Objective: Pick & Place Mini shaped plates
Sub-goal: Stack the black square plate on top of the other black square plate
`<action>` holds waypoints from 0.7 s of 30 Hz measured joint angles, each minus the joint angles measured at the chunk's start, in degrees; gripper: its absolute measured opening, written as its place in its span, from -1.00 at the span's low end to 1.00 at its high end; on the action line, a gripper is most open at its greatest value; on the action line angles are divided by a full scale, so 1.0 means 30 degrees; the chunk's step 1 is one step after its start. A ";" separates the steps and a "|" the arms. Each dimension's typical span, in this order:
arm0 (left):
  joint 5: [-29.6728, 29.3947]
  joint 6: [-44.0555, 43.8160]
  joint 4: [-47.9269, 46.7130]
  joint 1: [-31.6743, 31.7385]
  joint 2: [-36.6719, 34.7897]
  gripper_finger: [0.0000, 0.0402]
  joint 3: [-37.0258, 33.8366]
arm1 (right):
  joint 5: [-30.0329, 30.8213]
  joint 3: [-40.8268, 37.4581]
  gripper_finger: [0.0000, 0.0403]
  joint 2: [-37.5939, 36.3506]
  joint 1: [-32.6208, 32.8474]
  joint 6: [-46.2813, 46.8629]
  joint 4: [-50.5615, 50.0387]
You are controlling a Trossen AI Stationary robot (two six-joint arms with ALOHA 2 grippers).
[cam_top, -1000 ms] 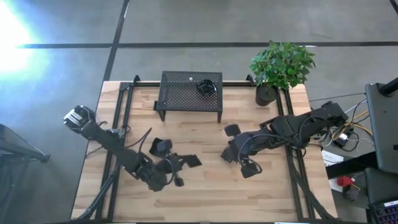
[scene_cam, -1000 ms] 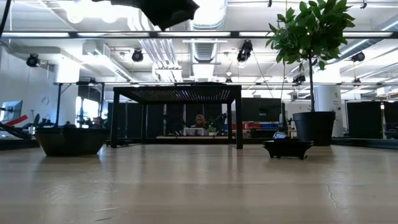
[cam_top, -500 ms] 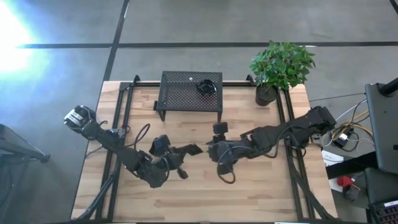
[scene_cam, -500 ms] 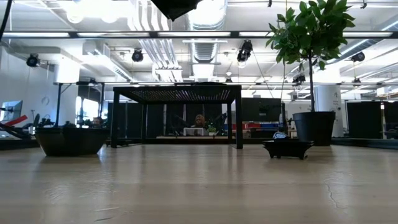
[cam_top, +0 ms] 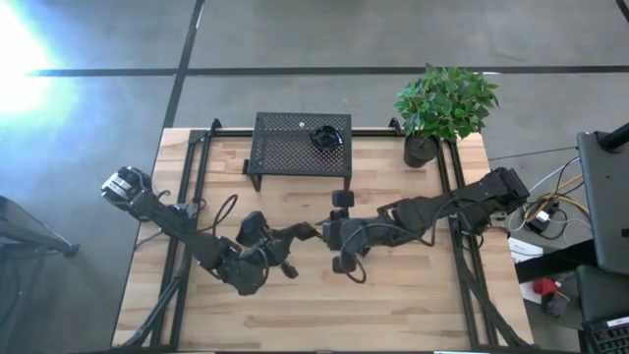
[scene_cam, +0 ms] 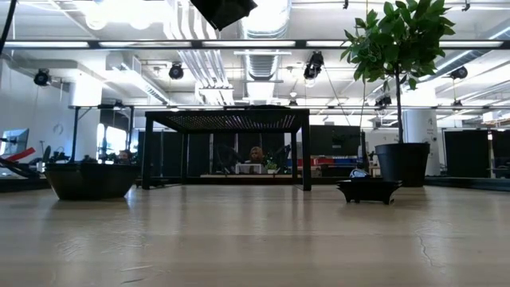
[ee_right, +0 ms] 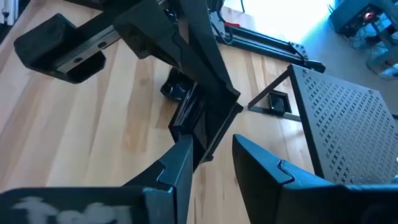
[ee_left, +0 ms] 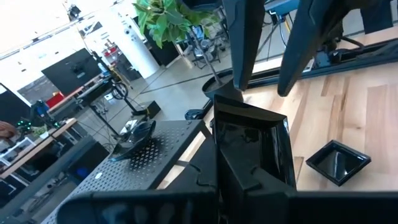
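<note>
The two arms meet above the middle of the pale wooden worktop [cam_top: 393, 295], just in front of the black perforated metal stand [cam_top: 285, 147], in what looks like a handover. The left claw [cam_top: 300, 234] is pressed together on a small glossy black square plate [ee_left: 252, 146], holding it by one edge so that it stands tilted in the air, its free side offered to the other arm. The right claw [cam_top: 330, 232] has its two dark fingers [ee_right: 180, 163] spread, one on each side of that raised plate. Whether they touch it yet cannot be told. Holding the dish by one rim likely leaves the opposite rim clear for the second grip, and the right arm reaches the stand more easily.

On top of the perforated stand lies one small dark rounded dish [cam_top: 325, 137], near the corner toward the black plant pot [cam_top: 421, 149] with its leafy green plant. That suggests the stand is where the plates are being gathered. It holds only this one so far.

Other plates wait on the worktop in front of the stand: a small black square dish [ee_left: 337, 163] lies flat on the right, and a dark bowl sits on the left.
</note>
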 joint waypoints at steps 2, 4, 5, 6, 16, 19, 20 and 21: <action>0.0006 0.0025 0.0112 0.0022 0.0000 -1.00 0.0000 | -0.0002 0.0000 -0.47 0.0000 -0.0029 0.0004 -0.0015; 0.0005 0.0243 0.0326 0.0022 0.0000 -1.00 0.0000 | -0.0015 -0.0015 -0.47 0.0000 -0.0044 0.0004 0.0001; 0.0006 0.0304 0.0381 0.0022 0.0000 -1.00 0.0000 | -0.0015 -0.0050 -0.47 0.0027 -0.0058 0.0010 0.0029; 0.0006 0.0362 0.0388 0.0015 0.0000 -1.00 0.0000 | -0.0008 -0.0051 -0.47 0.0108 -0.0086 0.0052 0.0084; 0.0465 0.1654 0.1697 0.0015 0.0007 -1.00 0.0000 | -0.0019 -0.0095 -0.46 0.0457 -0.0277 0.0159 0.0291; 0.0509 0.1661 0.1697 0.0015 0.0007 -1.00 0.0000 | -0.0016 -0.0109 -0.50 0.0452 -0.0288 0.0384 0.0284; 0.0516 0.1661 0.1707 0.0015 0.0007 -1.00 0.0000 | -0.0022 -0.0109 -0.53 0.0452 -0.0300 0.0442 0.0291; 0.0516 0.1661 0.1793 0.0015 0.0007 -1.00 0.0000 | -0.0022 -0.0109 -0.56 0.0452 -0.0306 0.0455 0.0291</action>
